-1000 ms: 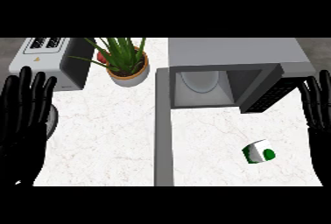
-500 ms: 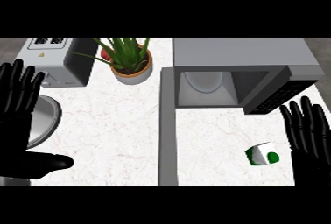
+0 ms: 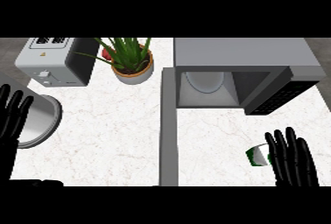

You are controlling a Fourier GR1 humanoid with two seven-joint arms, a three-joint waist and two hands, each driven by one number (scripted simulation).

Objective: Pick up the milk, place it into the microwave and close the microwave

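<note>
A small white and green milk carton lies on the marble counter at the lower right. My right hand is just to its right, fingers straight and pointing away from me, partly covering the carton's right side. The microwave stands behind it, its door swung open toward me and a white turntable plate visible inside. My left hand rests open at the left edge, fingers up.
A toaster stands at the back left with a potted plant beside it. A tall grey cylinder with a round base stands at the left, under my left hand. The grey strip over the counter is the microwave's open door, seen edge-on.
My right hand has slid down and left until it meets the milk carton's right side. The view has shifted slightly; my left hand has dropped a little lower at the left edge.
</note>
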